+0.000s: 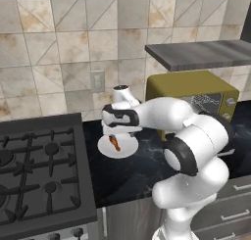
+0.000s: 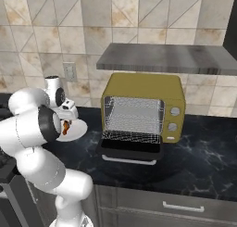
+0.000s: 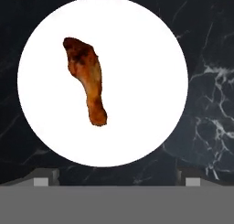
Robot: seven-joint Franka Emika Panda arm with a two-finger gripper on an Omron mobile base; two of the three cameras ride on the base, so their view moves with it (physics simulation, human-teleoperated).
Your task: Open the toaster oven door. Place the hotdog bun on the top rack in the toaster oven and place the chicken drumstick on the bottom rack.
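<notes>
The chicken drumstick [image 3: 87, 79] lies alone on a round white plate [image 3: 146, 58], on the dark counter left of the toaster oven. My gripper [image 3: 116, 179] hangs open straight above the plate, fingertips spread wide with nothing between them. From the left base view the hand [image 1: 117, 129] hovers just over the drumstick [image 1: 114, 143] and plate [image 1: 125, 151]. The olive toaster oven [image 2: 143, 87] stands with its door [image 2: 132, 149] folded down flat and its wire racks showing. The hotdog bun is out of view.
A black gas stove [image 1: 39, 160] borders the counter on the left. A grey shelf [image 2: 171, 59] hangs above the oven. A wall outlet [image 1: 97, 80] sits behind the plate. Drawers [image 2: 180, 206] run below the counter edge.
</notes>
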